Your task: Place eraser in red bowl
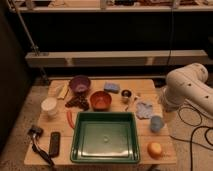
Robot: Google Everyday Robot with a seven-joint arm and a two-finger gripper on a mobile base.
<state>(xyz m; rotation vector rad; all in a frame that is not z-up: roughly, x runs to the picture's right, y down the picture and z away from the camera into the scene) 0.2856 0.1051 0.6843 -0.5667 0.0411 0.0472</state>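
Risk 1, wrong pick: black tool (40,146) just beside the eraser (54,143), both dark and hard to separate against the table (150,87). Likely to be nudged or seized in error.

Risk 2, long reach: only the white arm (186,86) seen, at the right edge; gripper not visible in frame, presumably behind or beyond those links. Fingers taken as standing apart and certainly not on the eraser. Must cross the whole table, over the tray (76,146), to reach the pick. Clipping the tray rim possible.

Risk 3, flat target: little height to pinch; liable to slide or be pressed against the table instead of lifted.

Risk 4, wrong bowl: purple bowl (80,84) near the red bowl (100,100), up and left of it, similar in size. Also a dark cluster (77,102) just left of the red bowl.

Eraser: flat, black, rectangular, longer than wide, long side running up-frame. Lying free at lower left, well apart from the red bowl at centre.
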